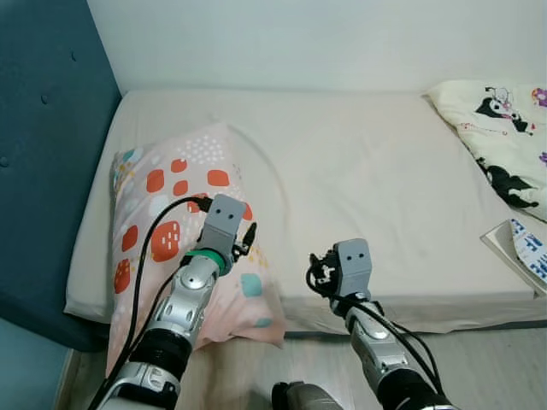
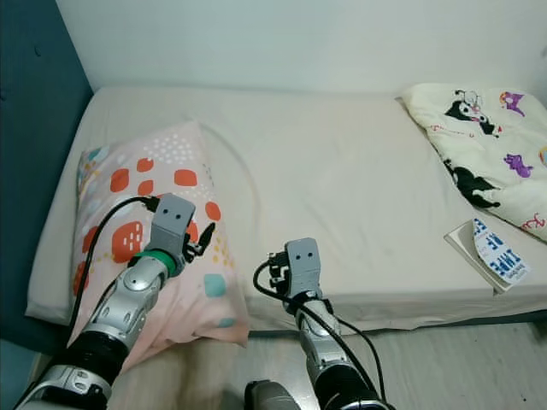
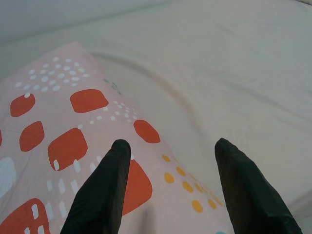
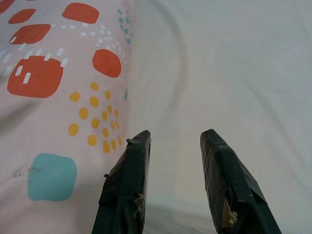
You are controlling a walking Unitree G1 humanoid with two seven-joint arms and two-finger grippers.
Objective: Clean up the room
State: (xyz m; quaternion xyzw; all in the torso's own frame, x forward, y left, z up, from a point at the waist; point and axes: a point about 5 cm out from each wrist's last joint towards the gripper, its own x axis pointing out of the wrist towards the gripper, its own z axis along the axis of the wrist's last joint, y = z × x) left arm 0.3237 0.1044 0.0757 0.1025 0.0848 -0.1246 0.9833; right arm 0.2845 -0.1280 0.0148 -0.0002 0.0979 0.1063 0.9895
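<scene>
A pink pillow (image 1: pixel 171 196) with red, teal and yellow patches lies on the left of the beige mattress (image 1: pixel 367 171). Its near end hangs over the bed's front edge. My left gripper (image 3: pixel 170 146) hovers open just above the pillow's right side, its fingers (image 3: pixel 105 190) spread wide with nothing between them. My right gripper (image 4: pixel 173 136) is also open and holds nothing. It sits low at the front edge of the mattress, beside the pillow's right border (image 4: pixel 73 97). A cream blanket (image 1: pixel 504 137) printed with cartoon figures lies bunched at the bed's far right.
A dark teal padded headboard (image 1: pixel 43 128) runs along the bed's left side, and a white wall stands behind the bed. A white and blue booklet (image 1: pixel 523 248) rests at the mattress's right front edge. Pale wood floor (image 1: pixel 479 359) shows below the bed.
</scene>
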